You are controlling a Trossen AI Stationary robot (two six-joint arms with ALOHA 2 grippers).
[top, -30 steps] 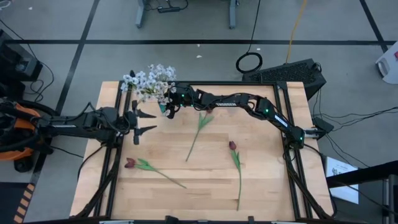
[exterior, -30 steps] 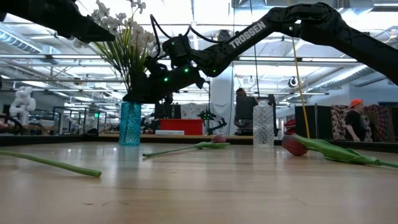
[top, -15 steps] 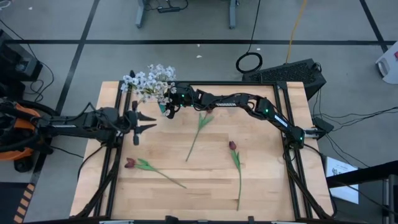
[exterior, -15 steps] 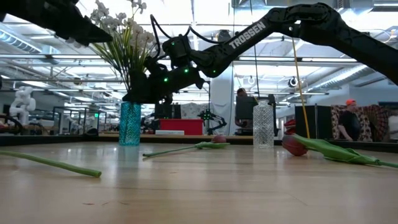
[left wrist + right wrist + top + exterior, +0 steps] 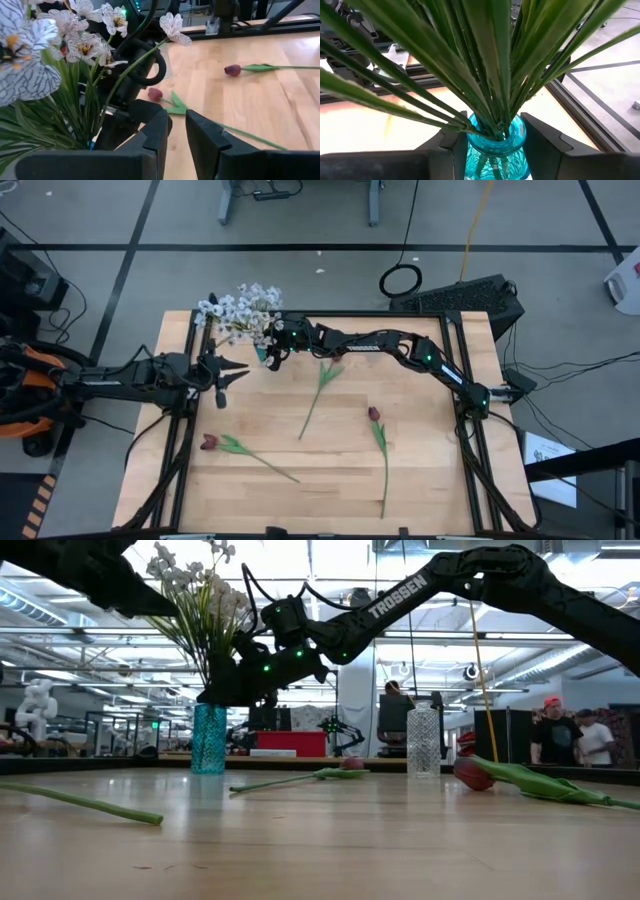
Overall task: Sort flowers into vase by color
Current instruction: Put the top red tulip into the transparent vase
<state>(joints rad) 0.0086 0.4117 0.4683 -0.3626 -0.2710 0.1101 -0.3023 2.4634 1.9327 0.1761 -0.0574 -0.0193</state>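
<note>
The flowers are split between vase and table: the white sprays [image 5: 240, 308] stand bunched in a blue glass vase [image 5: 209, 739] near the far left corner of the table [image 5: 430, 480], their blossoms leaning out past the far edge. Three red tulips lie flat on the wood: one tulip [image 5: 320, 383] near the middle of the table, a second tulip [image 5: 379, 438] towards the right edge, and a third tulip [image 5: 228, 445] near the left edge, closer to the near side. The right pincer [image 5: 494, 145] reaches across from the right side and sits at the vase's neck, its fingers [image 5: 545, 142] flanking the blue rim on both sides; whether they press the glass I cannot tell. The left pincer [image 5: 226, 369] hovers over the left part of the table, just beside the vase, with its fingers [image 5: 152, 137] drawn nearly together and nothing between them. A clear vase [image 5: 423, 740] stands at the far side.
</note>
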